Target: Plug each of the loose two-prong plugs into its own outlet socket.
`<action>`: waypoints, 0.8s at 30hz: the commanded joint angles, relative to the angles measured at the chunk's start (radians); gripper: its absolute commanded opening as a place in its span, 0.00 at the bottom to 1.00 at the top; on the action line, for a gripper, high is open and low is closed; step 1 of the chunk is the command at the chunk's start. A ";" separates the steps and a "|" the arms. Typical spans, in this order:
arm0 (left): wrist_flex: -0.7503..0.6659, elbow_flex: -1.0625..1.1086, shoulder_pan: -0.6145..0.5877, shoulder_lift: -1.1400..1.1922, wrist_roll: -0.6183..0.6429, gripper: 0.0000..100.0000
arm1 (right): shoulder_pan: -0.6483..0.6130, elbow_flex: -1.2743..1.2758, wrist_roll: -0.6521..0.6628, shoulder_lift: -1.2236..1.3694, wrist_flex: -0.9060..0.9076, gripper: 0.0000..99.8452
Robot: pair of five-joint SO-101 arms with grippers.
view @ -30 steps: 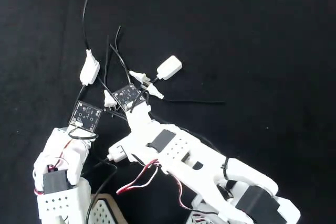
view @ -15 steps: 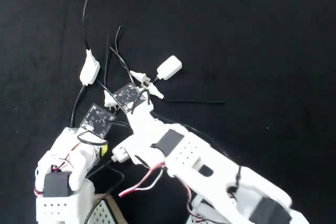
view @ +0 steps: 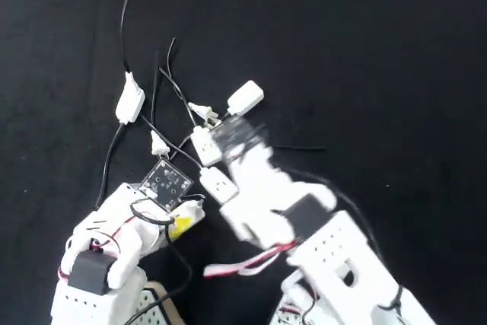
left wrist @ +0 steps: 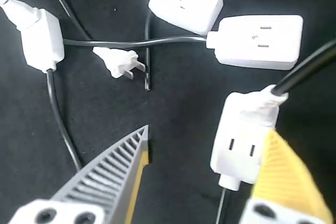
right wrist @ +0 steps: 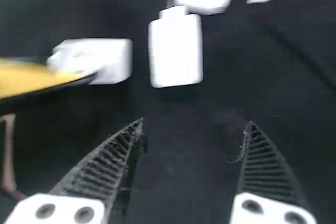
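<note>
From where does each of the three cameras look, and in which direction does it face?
High view: fixed above the table, facing down; shows the left arm and right arm.
Left wrist view: on the left arm, looking past open left jaws at a loose plug and socket blocks.
Right wrist view: on the right arm, looking between open right jaws at a socket block.
Shared: high and left wrist views both show that loose plug.

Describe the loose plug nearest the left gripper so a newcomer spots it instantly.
On the black table, find the tangle of black cords left of centre. Just beyond the left gripper lies a small white plug. Unlike the blocky sockets around it, it shows two bare prongs, inserted in nothing.
</note>
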 commanded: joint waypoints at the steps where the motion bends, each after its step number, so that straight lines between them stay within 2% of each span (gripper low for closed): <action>1: 0.023 -0.053 0.027 0.003 -0.017 0.34 | 0.172 -0.119 0.089 -0.024 0.071 0.27; 7: 0.020 0.007 0.108 0.069 -0.081 0.34 | 0.175 -0.214 0.104 -0.024 0.130 0.27; 11: -0.175 0.054 0.124 0.215 -0.087 0.34 | 0.175 -0.251 0.100 -0.022 0.130 0.27; 14: -0.318 0.048 0.114 0.374 -0.091 0.34 | 0.175 -0.269 0.097 -0.022 0.133 0.27; 18: -0.413 -0.038 0.117 0.641 -0.112 0.34 | 0.172 -0.274 0.097 -0.022 0.152 0.27; 21: -0.440 -0.119 0.124 0.848 -0.157 0.33 | 0.175 -0.286 0.097 -0.024 0.158 0.27; 24: -0.437 -0.186 0.143 1.014 -0.241 0.25 | 0.175 -0.318 0.097 -0.022 0.203 0.27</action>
